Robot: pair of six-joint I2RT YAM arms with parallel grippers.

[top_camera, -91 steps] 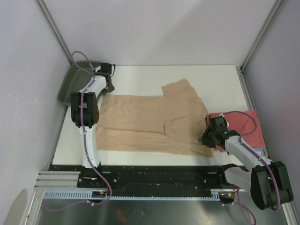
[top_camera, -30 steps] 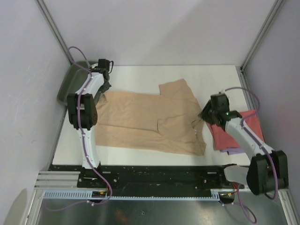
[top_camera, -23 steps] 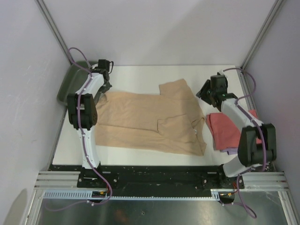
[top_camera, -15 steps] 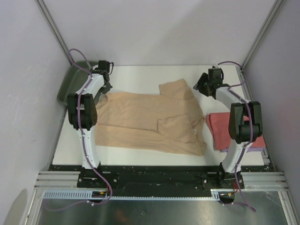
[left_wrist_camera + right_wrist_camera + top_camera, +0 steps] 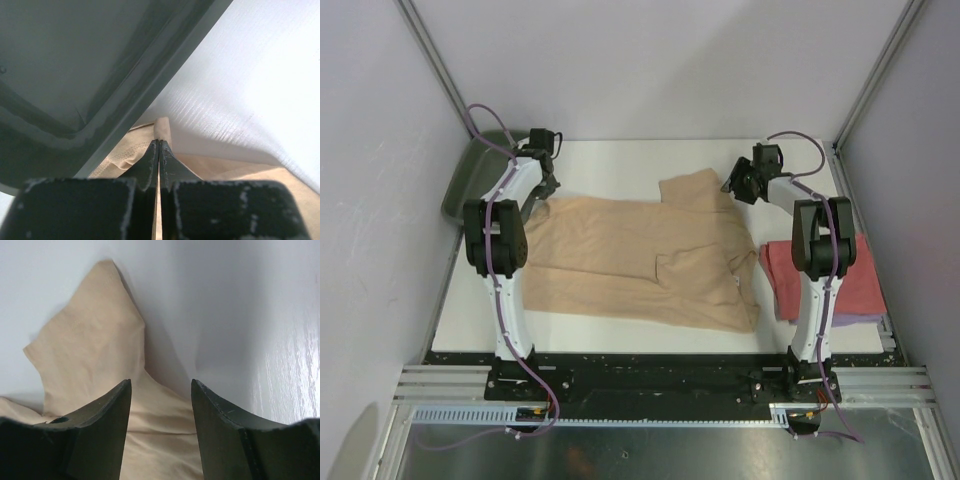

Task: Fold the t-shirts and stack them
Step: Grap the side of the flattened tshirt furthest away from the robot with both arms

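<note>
White table [image 5: 620,160] carrying a tan t-shirt [image 5: 640,255] spread flat across its middle, one sleeve pointing toward the far edge. Dark green tray [image 5: 470,185] at the far left corner. Folded coral-red t-shirt [image 5: 865,285] at the right edge, lying on a pale lavender t-shirt [image 5: 850,318] of which only a sliver shows. Left tool [image 5: 159,150], jaws pressed together, pinches the tan t-shirt's corner beside the tray. Right tool [image 5: 161,385], jaws apart and holding nothing, hangs over the far sleeve.
</note>
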